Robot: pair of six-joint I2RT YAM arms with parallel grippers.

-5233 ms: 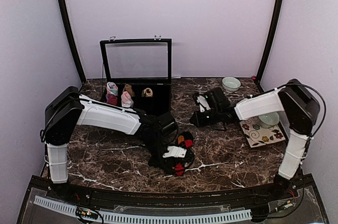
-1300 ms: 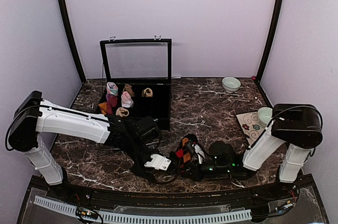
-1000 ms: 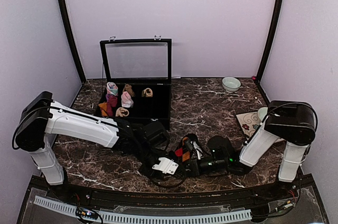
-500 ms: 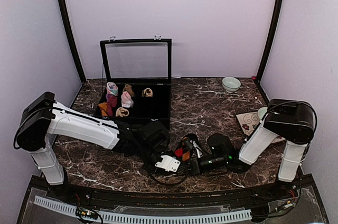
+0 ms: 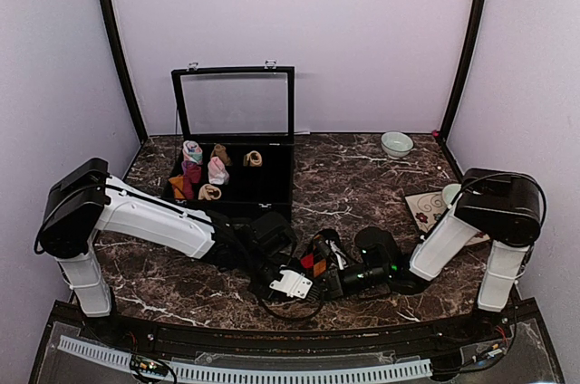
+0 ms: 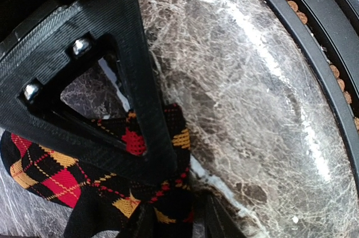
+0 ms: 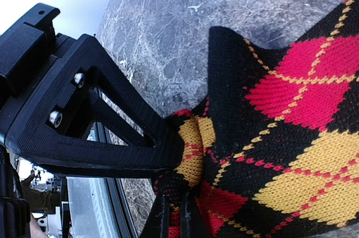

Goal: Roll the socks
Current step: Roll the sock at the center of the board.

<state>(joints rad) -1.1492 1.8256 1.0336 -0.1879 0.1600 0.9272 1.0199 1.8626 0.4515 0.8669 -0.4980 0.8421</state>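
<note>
Right wrist: argyle sock (image 7: 291, 137) in gripper (image 7: 178, 190)

Blk socks (image 7: 291, 137) w/ red & yellow argyle; brown marble table (image 5: 362, 176)

Soft even light, wrist-view glare

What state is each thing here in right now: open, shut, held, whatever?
argyle sock: bunched on the table, pinched by the right gripper.
right gripper: shut on the sock.
left gripper: jaws around sock fabric; whether clamped, cannot tell.
black case: lid open, standing upright.
small sock rolls: sitting in the case.
bowl: upright.
</note>
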